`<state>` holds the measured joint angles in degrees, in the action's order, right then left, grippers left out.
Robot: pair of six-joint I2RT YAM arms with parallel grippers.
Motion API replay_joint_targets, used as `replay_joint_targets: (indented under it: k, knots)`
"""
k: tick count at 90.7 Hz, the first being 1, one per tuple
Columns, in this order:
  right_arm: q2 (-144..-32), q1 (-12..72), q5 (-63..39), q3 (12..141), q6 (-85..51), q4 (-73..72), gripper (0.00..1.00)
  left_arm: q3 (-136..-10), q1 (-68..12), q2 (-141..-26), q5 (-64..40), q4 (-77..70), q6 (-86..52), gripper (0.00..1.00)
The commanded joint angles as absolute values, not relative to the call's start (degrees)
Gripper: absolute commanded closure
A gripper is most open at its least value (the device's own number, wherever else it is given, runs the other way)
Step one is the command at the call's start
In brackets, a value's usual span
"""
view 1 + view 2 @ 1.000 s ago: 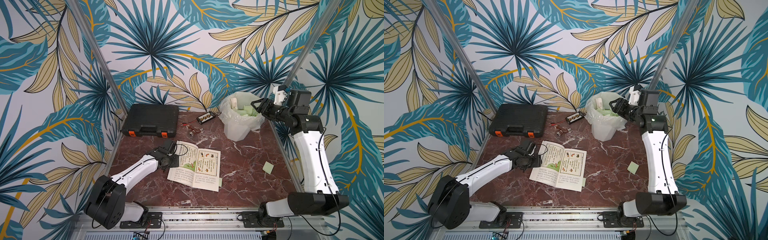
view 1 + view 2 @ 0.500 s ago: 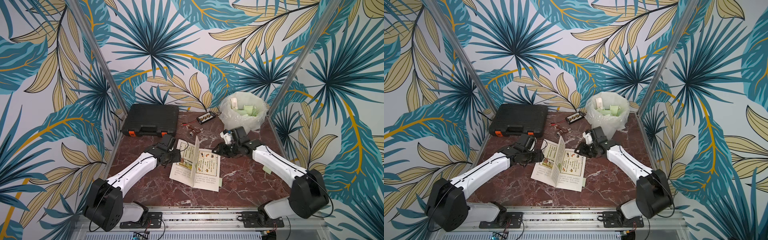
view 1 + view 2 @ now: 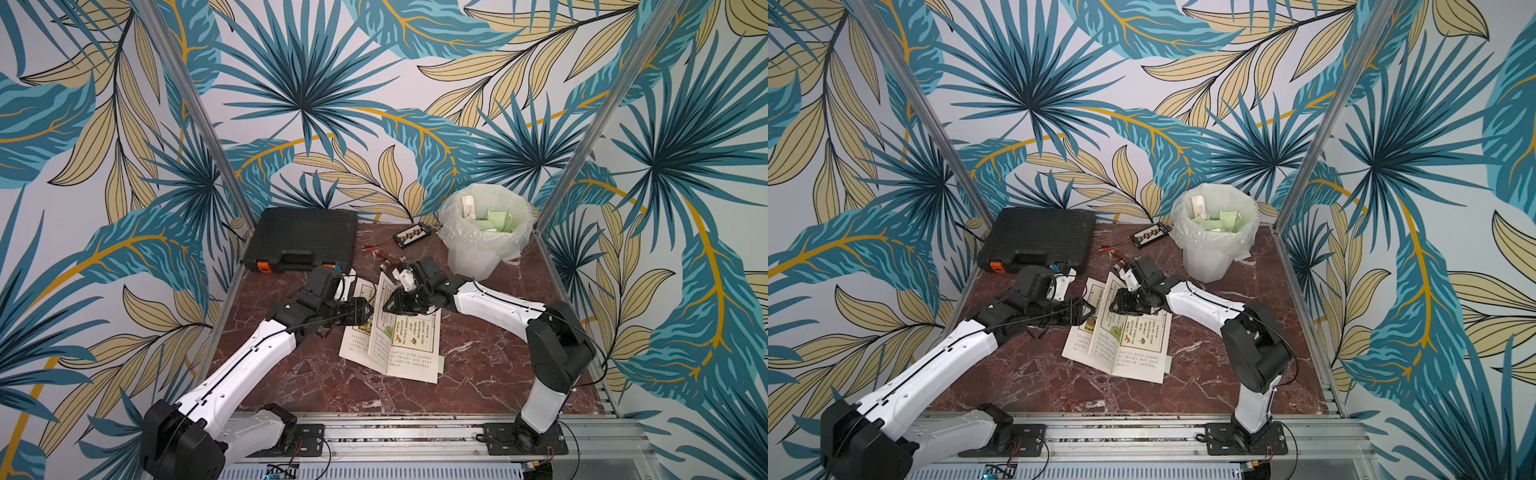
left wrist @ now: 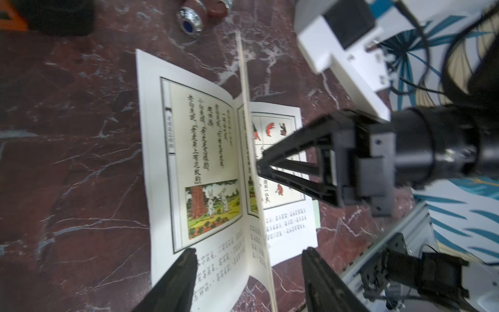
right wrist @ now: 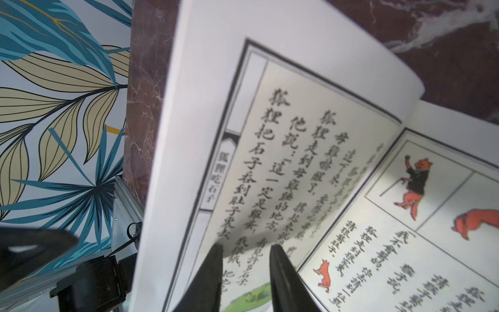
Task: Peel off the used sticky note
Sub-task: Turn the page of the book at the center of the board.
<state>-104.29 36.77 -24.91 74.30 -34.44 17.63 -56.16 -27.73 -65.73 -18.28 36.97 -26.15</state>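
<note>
Since green sticky note (image 3: 441,365) peeks, unpeeled, from picture book's (image 3: 415,332) right edge on desk (image 3: 478,374), I judge task barely begun; peeling remains. My left pincer (image 4: 248,252) released above left page (image 4: 205,151). My right pincer (image 3: 388,308) half-clenched at upright page (image 5: 189,135); grasp unclear. Count: one book, two notes outside waste bin (image 3: 473,257), two pincers.

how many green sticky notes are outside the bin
2: one lies on the desk to the right, now hidden behind my right arm, and another green sticky note pokes out from under the book's near right corner. More may be hidden between its pages or beneath it; the bin holds several others.
</note>
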Motion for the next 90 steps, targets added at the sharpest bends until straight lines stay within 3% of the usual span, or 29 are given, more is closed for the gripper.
replay_joint_targets:
  k: [1,28,47,77,90]
  knots:
    - [-107.9,37.6,-25.2,75.7,-33.3,19.1,0.67,-59.6,-30.1,-64.7,-26.6,39.1,-21.8,0.35]
    - [-116.5,38.2,-27.6,80.1,-33.0,19.0,0.67,-60.1,-40.8,-71.8,-29.6,36.2,-20.2,0.38]
    - [-118.7,37.8,-28.7,80.9,-32.7,19.1,0.67,-54.3,-42.0,-81.8,-29.6,25.9,-22.0,0.44]
    - [-110.9,32.4,-29.9,72.7,-34.8,15.3,0.64,-47.0,-42.1,-95.1,-29.5,10.5,-25.4,0.56]
    - [-101.8,29.3,-28.0,66.4,-35.4,16.5,0.63,-44.6,-42.0,-96.8,-28.3,6.9,-26.7,0.61]
